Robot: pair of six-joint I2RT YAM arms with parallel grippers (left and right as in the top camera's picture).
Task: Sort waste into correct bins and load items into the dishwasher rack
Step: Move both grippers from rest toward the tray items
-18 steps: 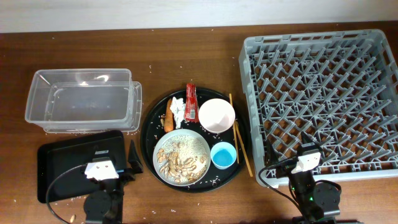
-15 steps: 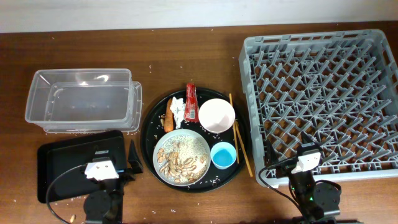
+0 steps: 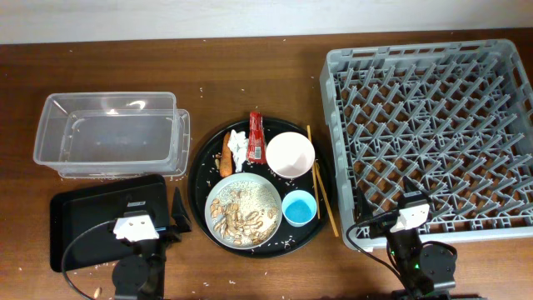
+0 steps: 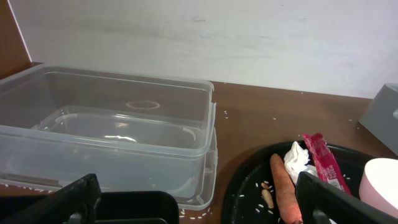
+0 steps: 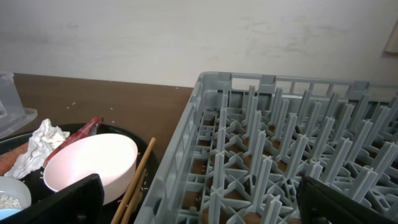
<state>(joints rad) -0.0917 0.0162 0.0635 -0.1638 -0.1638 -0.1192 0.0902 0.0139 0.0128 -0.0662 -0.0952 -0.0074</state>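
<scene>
Both arms sit low at the 6 o'clock edge of the table, nothing lifted yet. The dishwasher rack (image 3: pixel 425 125) fills the 3 o'clock side, its pegs bare. The clear tub (image 3: pixel 108 137) is at 10 o'clock and the shallow black tray (image 3: pixel 92 212) at 8 o'clock, and I can't see any waste in either. In the centre is the round black tray (image 3: pixel 197 179), carrying everything to be sorted.

On that tray the plate (image 3: pixel 208 212) is at 6 o'clock, covered in food scraps (image 3: pixel 241 215). The bowl (image 3: pixel 290 154) is at 1 o'clock and the blue cup (image 3: pixel 299 207) at 4 o'clock. The chopsticks (image 3: pixel 321 187) lie along the 3 o'clock rim. The red wrapper (image 3: pixel 256 136) is at 12 o'clock, touching the tissue (image 3: pixel 239 146), with the carrot piece (image 3: pixel 226 162) just beside it at 10 o'clock.

The left gripper (image 4: pixel 199 202) is spread wide and empty, facing the tub. The right gripper (image 5: pixel 202 202) is equally released and empty, with the bowl and rack ahead of it.

The opener looks like waste for the left arm. To do it well, I'd take the tissue alone with a pinch from above. Wrapper and carrot crowd it, so a shallow grab risks dragging both along. The right arm could take the bowl by its rim, well clear of the chopsticks.
</scene>
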